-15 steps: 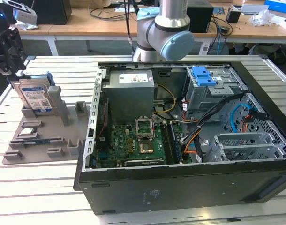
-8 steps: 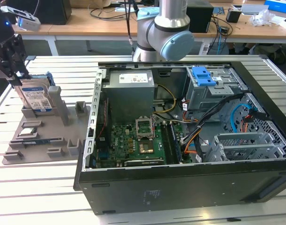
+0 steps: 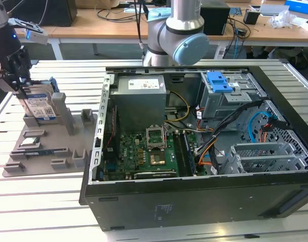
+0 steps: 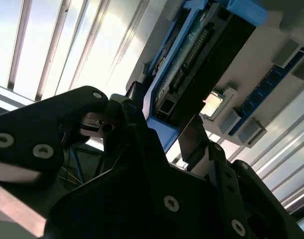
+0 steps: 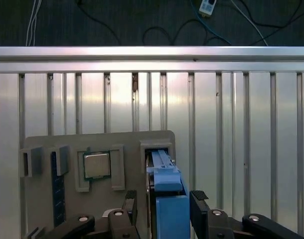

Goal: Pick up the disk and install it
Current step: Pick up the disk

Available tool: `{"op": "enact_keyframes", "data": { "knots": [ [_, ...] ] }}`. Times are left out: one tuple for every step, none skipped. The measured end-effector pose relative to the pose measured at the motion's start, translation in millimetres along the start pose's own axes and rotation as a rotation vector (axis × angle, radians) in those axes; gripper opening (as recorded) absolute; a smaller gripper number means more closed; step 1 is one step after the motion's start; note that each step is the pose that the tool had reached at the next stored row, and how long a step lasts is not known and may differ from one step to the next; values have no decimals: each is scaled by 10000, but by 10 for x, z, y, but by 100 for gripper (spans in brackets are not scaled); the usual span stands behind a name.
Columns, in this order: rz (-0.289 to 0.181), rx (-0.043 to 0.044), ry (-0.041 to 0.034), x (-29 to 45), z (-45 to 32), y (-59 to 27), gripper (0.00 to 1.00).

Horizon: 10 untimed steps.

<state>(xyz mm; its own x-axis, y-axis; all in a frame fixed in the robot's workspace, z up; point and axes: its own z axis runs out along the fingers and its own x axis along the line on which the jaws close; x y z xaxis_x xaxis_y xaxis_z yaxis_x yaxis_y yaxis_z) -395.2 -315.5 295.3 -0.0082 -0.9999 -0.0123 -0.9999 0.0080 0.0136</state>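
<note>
Fingers (image 5: 199, 198) open on both sides of disk (image 5: 171, 214), upright in grey tray (image 5: 127, 141)

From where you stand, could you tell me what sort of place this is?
Probably a robotics lab for computer assembly: an open black computer case lies on a slatted aluminium table, a grey fixture tray holds a silver hard drive in a blue carrier, and wooden desks stand behind.

My arm (image 3: 184, 9) is a silver tube running into bulky grey joints (image 3: 163, 34), closed with round pale blue caps (image 3: 192, 48). My gripper (image 5: 164, 199) is matt black, built from angular plates (image 4: 37, 139) that overlap like links, dotted with round silver screws (image 4: 171, 201). A small white and blue box (image 3: 35, 33) is fixed by my black wrist (image 3: 6, 45).
</note>
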Motion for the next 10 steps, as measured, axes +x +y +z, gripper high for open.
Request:
{"op": "enact_keyframes", "data": {
  "knots": [
    [-9,-2,0,-4,3,0,54],
    [-24,-2,1,-13,6,0,54],
    [-34,-1,2,-17,9,0,54],
    [-68,-2,7,-19,25,0,54],
    [-96,-2,9,-19,42,0,54],
    [-115,-5,10,-19,54,0,54],
    [-115,-4,10,-19,55,0,54],
    [-116,-4,10,-19,55,0,54],
    [-116,-2,9,-19,56,0,54],
    [-117,-3,10,-19,56,-1,54]
  ]
}}
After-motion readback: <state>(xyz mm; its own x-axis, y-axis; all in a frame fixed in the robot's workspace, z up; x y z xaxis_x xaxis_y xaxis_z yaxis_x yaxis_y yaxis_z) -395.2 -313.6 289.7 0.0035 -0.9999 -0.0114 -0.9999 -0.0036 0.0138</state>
